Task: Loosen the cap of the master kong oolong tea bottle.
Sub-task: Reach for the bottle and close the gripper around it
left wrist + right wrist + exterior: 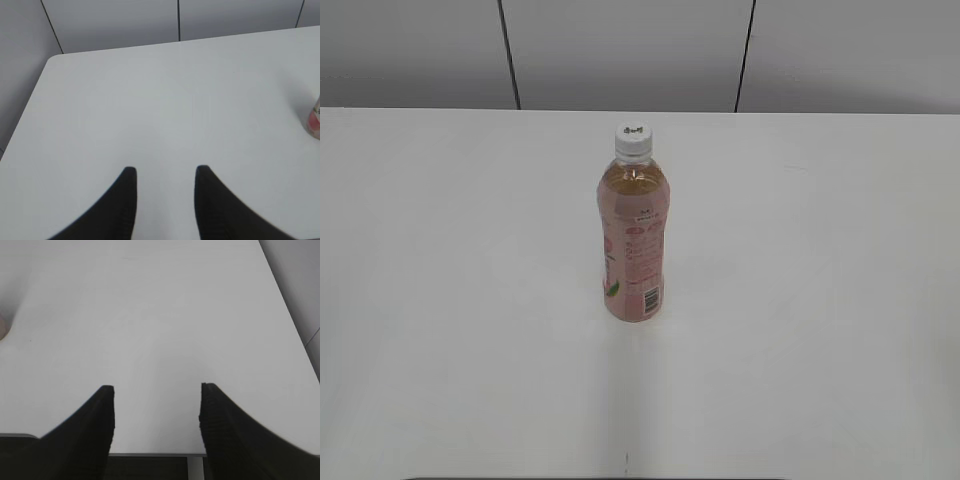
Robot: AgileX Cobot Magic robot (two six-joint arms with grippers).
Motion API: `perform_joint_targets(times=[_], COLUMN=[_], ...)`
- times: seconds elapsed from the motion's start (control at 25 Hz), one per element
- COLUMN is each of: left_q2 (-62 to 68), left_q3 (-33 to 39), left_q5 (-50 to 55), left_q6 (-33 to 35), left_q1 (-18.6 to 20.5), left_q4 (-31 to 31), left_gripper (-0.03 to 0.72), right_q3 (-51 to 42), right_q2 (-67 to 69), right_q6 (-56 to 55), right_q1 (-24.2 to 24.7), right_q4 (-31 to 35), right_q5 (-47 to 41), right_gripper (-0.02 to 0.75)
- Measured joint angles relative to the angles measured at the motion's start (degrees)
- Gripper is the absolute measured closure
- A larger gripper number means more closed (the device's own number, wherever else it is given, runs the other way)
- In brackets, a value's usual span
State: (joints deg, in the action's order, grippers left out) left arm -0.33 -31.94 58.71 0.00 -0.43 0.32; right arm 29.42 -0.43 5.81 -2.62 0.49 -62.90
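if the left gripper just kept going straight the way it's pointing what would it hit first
Probably only the table. The left gripper is open and aimed at bare tabletop; the bottle sits far off to its right.

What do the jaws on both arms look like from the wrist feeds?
Both the left gripper and right gripper have two black, tapering, curved fingers with finely ribbed inner faces. No cables, markings or arm links show in any view.

Clear glossy plastic bottle [634, 250], pink film label, white plastic cap [633, 140]; table [820, 300] looked matt white, smooth.
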Motion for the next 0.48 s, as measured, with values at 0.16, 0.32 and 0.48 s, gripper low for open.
perform_joint_targets(times=[0.16,0.32,0.48], left_q2=[0.0,0.0,0.0], left_q3=[0.0,0.0,0.0], left_q5=[0.0,0.0,0.0], left_q6=[0.0,0.0,0.0], left_q1=[0.0,0.0,0.0], left_q4=[0.0,0.0,0.0], left_gripper=[0.446,0.446,0.446], right_q3=[0.0,0.0,0.0], right_q2=[0.0,0.0,0.0], right_q6=[0.0,0.0,0.0], right_q1=[0.0,0.0,0.0], right_q4=[0.0,0.0,0.0], right_q5=[0.0,0.0,0.0], right_gripper=[0.321,0.321,0.321])
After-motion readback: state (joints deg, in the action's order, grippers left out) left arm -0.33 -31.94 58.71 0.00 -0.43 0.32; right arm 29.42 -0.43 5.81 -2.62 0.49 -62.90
